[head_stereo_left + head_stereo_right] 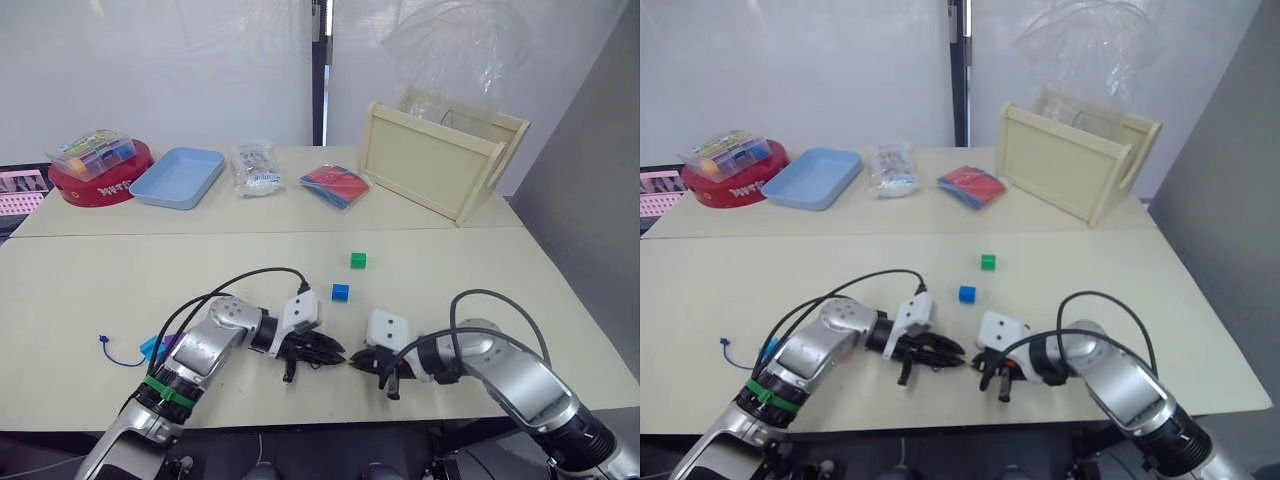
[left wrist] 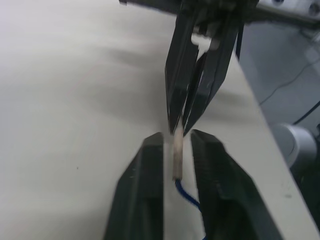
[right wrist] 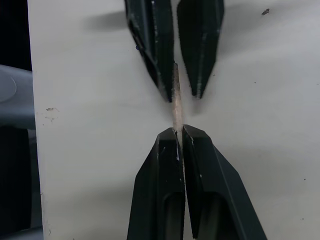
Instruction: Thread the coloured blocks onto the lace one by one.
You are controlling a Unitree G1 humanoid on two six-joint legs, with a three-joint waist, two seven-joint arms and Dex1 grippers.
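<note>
So the right gripper has its jaws pressed together on the pale stiff tip of the lace, pinching it right at the end. The left gripper faces it tip to tip, and its jaws sit spread a little with the same pale tip between them, the dark-blue string trailing back from there. Can't tell if the left fingers actually touch the tip or just flank it.

Both grippers meet low over the desk, near its front edge. Just behind that meeting point is the blue block, and a bit further back from it the green block, both loose on the desk and apart from each other. Off to the left of the blue block, by the left arm's elbow, a cyan block and a purple one sit on the lace, with the knotted end lying just beyond them.
</note>
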